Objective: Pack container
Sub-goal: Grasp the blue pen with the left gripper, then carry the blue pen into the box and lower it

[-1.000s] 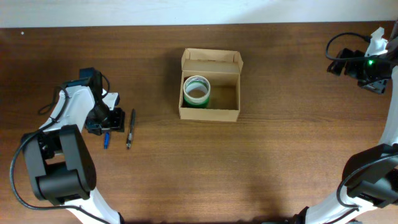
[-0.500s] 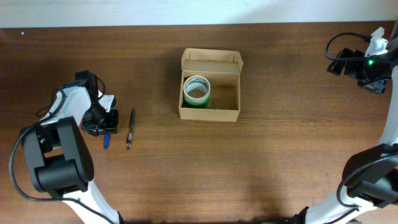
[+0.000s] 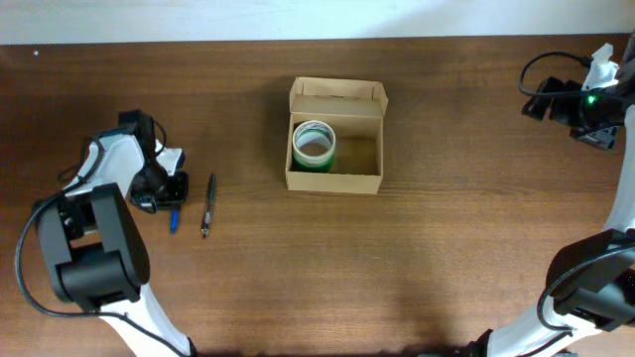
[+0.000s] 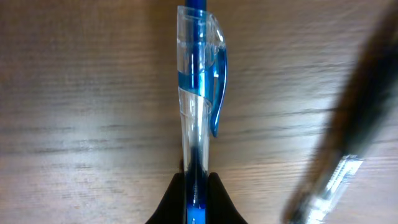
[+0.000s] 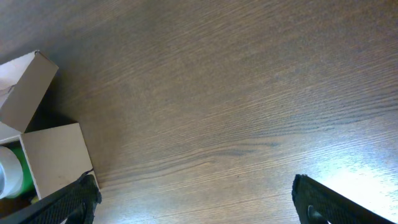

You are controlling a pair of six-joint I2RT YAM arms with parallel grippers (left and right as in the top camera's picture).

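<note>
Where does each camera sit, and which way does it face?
Overhead: above the table, facing straight down; left arm, right arm show.
Left wrist: low, facing the blue pen pinched in the left gripper.
Right wrist: raised, facing down at the table; open right gripper below.
Overhead and right wrist share the container.

A: How is the left arm (image 3: 107,164) looking from your end?
B: I'm seeing white shells between bulky black joints, a black cable (image 3: 19,268) looping by its base.
A: And the right arm (image 3: 625,193)?
B: I'm getting the same white-and-black build, a green light (image 3: 592,99) glowing on its black wrist. The left end effector (image 4: 196,202) and right end effector (image 5: 193,202) are showing black fingers (image 5: 62,204).
</note>
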